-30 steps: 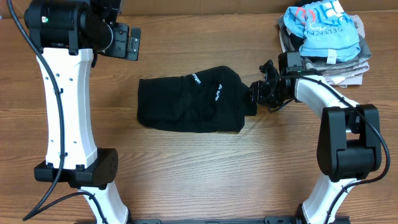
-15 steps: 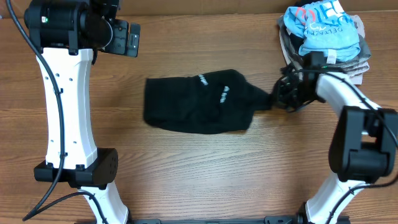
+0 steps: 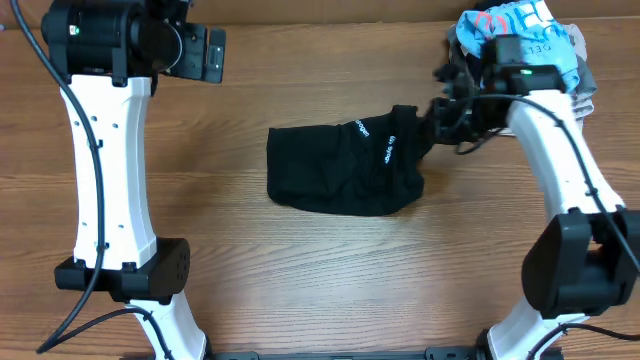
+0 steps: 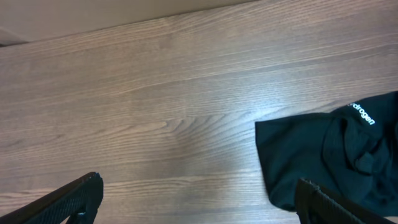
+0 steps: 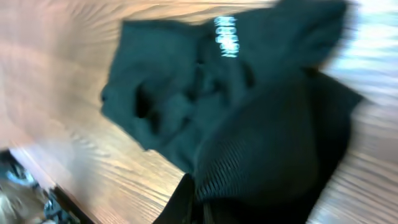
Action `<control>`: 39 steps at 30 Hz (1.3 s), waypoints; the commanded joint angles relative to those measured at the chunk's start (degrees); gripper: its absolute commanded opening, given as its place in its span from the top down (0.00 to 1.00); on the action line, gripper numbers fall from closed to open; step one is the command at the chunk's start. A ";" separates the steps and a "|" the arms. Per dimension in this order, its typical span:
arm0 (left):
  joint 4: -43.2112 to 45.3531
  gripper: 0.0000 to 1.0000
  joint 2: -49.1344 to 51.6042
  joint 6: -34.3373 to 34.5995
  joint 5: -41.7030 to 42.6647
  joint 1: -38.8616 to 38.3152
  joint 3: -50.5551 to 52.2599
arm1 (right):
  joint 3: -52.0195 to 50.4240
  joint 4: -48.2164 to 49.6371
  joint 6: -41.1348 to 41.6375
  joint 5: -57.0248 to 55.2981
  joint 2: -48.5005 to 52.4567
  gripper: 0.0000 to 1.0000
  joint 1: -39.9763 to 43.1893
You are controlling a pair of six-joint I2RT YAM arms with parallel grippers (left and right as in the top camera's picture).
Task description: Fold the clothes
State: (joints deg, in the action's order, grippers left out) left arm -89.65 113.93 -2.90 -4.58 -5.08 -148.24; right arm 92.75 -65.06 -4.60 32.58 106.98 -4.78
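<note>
The clothes are one black garment [image 3: 345, 170] with a small white print [image 3: 385, 150], lying crumpled in the middle of the wooden table. My right gripper [image 3: 432, 118] is shut on its right edge, which is lifted a little off the table. In the right wrist view the black fabric [image 5: 249, 124] bunches into my right gripper [image 5: 205, 208], and the picture is blurred. My left gripper [image 4: 199, 199] hangs open high over the table's left side, with nothing between its fingers [image 4: 74, 199]. The garment's left corner [image 4: 336, 155] shows at the right of that view.
A pile of other clothes [image 3: 525, 50] sits at the back right corner, a light-blue printed shirt on top of grey and beige folded pieces, close behind my right arm. Bare wood [image 3: 300, 290] lies around the black garment.
My right gripper closed on the garment's right edge and pulled it to the right and toward the back. The whole garment slid right. The left arm has moved slightly toward the back.
</note>
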 commanded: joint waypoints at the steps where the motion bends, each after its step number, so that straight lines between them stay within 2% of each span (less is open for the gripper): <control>1: 1.73 0.00 1.57 0.81 -0.50 1.27 2.78 | 2.25 2.80 1.97 0.24 -1.55 0.96 -6.69; 8: 8.04 0.00 6.75 1.77 -0.52 4.46 10.86 | 2.23 14.10 9.88 -5.64 -1.42 0.96 -19.80; 14: 10.91 0.00 15.10 3.74 1.33 8.85 12.63 | 2.14 21.66 12.57 -10.05 0.66 0.96 -28.17; 24: 12.00 0.00 24.26 3.78 3.34 12.17 12.68 | 2.14 31.04 15.15 -9.01 11.58 0.96 -36.06; 34: 15.15 0.00 24.57 3.78 3.37 12.57 13.05 | 2.45 34.32 14.23 -7.28 16.17 0.96 -39.43; 35: 15.21 0.00 24.57 3.78 3.37 12.57 13.05 | 3.04 34.12 14.19 -6.75 15.93 0.95 -39.41; 36: 15.34 0.00 24.57 3.78 3.37 12.57 13.05 | 4.00 33.62 14.05 -5.86 15.50 0.83 -39.30; 37: 15.39 0.00 24.57 3.78 3.34 12.57 13.05 | 5.35 32.65 13.57 -4.87 14.95 0.60 -38.99; 38: 15.39 0.00 24.57 3.78 3.32 12.59 13.05 | 6.78 31.45 13.57 -4.39 14.38 0.48 -38.73; 39: 15.39 0.00 24.57 3.76 3.32 12.59 13.05 | 8.50 29.86 13.40 -4.02 13.86 0.41 -38.47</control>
State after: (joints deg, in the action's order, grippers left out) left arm -74.48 138.08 0.10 -1.93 7.14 -135.46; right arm 95.29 -33.30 10.00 25.41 123.61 -43.92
